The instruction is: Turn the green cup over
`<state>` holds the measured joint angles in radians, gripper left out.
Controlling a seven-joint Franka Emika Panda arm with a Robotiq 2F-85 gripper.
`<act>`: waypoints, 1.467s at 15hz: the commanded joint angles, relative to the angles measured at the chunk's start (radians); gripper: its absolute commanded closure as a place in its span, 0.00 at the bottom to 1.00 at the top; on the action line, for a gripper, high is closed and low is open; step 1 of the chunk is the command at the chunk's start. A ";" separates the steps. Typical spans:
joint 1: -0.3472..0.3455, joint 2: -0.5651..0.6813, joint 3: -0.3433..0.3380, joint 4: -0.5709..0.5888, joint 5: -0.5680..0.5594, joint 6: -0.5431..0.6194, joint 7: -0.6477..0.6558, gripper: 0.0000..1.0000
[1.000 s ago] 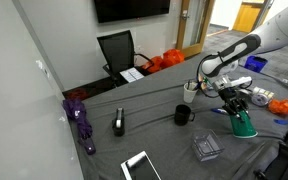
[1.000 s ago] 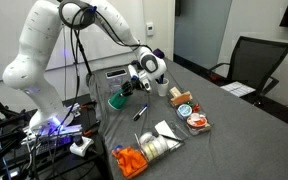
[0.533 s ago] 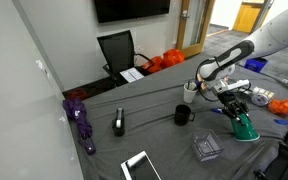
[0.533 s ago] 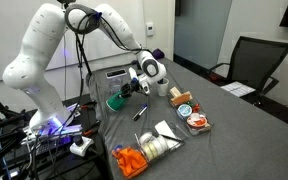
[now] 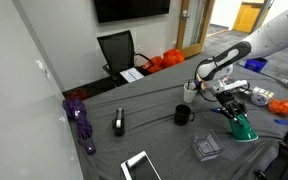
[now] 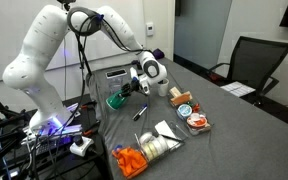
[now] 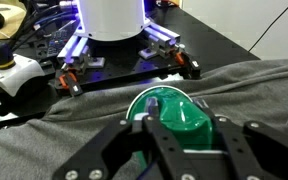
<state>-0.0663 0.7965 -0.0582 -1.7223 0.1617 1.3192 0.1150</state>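
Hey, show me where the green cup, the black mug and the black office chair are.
green cup (image 5: 244,128): in an exterior view, on its side wall.
black mug (image 5: 183,116): in an exterior view, on its body.
black office chair (image 5: 115,46): in an exterior view, on its backrest.

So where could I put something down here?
Bare cloth lies between the black tool and the mug, and between the umbrella and that tool. It's crowded by the green cup in the end effector, next to the clear box.
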 commanded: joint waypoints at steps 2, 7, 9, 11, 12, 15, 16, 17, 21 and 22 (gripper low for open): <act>0.010 0.007 -0.011 0.011 0.001 0.023 0.036 0.35; 0.009 -0.005 -0.010 0.001 0.001 0.050 0.035 0.01; 0.008 -0.014 -0.009 -0.009 -0.001 0.071 0.028 0.00; 0.013 -0.052 -0.009 -0.054 -0.019 0.156 0.002 0.00; 0.017 -0.075 -0.010 -0.082 -0.037 0.214 -0.014 0.00; 0.027 -0.154 -0.010 -0.190 -0.108 0.386 -0.049 0.00; 0.026 -0.185 -0.007 -0.230 -0.126 0.444 -0.062 0.00; 0.026 -0.216 -0.002 -0.272 -0.142 0.500 -0.078 0.00; 0.021 -0.333 0.012 -0.430 -0.175 0.710 -0.131 0.00; 0.018 -0.361 0.016 -0.468 -0.173 0.760 -0.148 0.00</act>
<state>-0.0425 0.5576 -0.0540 -2.0307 0.0020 1.9301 0.0175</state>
